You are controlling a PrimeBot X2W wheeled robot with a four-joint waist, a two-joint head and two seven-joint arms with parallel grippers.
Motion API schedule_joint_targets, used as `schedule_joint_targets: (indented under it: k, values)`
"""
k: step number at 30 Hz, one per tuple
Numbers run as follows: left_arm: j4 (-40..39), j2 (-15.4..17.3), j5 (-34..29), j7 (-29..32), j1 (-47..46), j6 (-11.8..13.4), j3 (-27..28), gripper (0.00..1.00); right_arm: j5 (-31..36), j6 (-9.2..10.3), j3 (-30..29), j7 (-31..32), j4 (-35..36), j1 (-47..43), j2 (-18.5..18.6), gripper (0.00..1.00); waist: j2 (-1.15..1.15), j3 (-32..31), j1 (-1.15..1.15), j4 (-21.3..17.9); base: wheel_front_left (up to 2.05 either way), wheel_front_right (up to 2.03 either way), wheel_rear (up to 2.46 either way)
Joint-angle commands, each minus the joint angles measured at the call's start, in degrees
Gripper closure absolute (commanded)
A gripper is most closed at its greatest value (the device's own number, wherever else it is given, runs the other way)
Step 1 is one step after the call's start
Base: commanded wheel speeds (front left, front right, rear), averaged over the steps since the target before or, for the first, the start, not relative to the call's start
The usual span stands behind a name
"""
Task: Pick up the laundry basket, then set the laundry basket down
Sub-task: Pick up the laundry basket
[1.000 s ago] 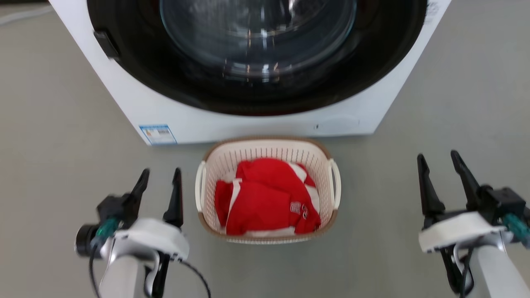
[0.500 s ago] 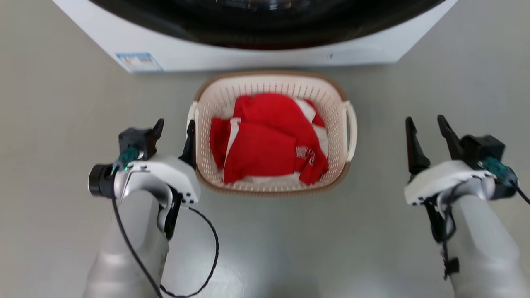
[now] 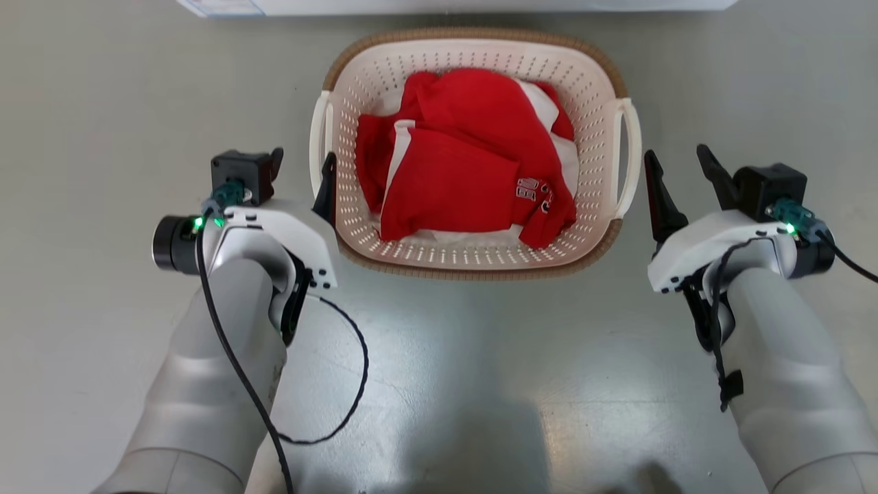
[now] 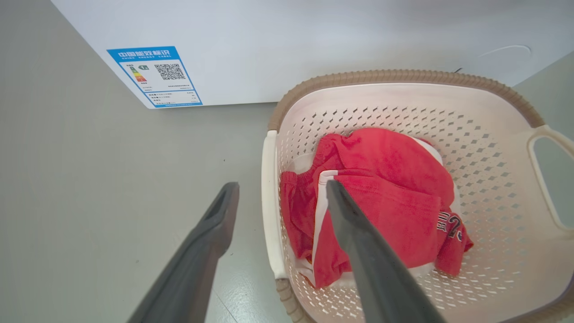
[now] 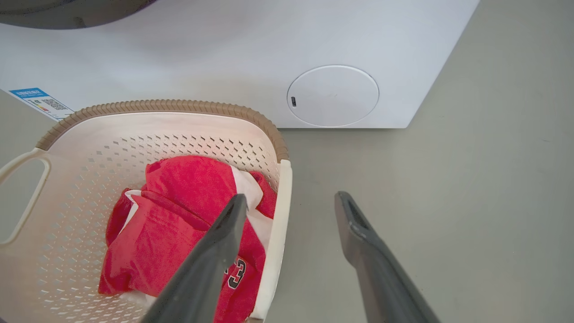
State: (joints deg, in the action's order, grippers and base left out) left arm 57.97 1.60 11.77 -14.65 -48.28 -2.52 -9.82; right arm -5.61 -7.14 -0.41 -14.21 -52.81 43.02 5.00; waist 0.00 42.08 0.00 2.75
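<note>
Grey floor (image 3: 103, 103) spreads across the head view, with the white washing machine (image 3: 480, 5) cut off at the top edge. The laundry basket (image 3: 595, 96) sits at upper centre of the frame and holds a red garment (image 3: 453, 171). The left gripper (image 3: 304, 156), its jaws apart, stands just beside the left handle (image 3: 317, 137). The right gripper (image 3: 675, 152), likewise spread, stands just beside the right handle (image 3: 635, 154). In each wrist view a handle lies between the fingers (image 4: 358, 251); contact cannot be told.
</note>
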Motion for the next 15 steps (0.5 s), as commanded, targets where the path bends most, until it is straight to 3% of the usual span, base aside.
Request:
schedule_joint_targets:
  k: [1, 15]
  values:
    - [-0.2, 1.3, 0.8, -0.3, -0.9, 0.5, 0.5, 0.0, -0.5, -0.35, 1.4, -0.8, 0.4, 0.1, -0.8, 0.0, 0.0, 1.0, 0.0, 0.1, 0.0, 0.0, 0.0]
    - [4.5, 1.3, 2.1, -0.3, -4.9, 1.2, -3.0, 0.0, -0.7, -0.35, 2.7, -0.8, -0.9, 2.4, -0.5, 0.0, 0.0, 4.9, 0.0, 0.4, 0.0, 0.0, 0.0]
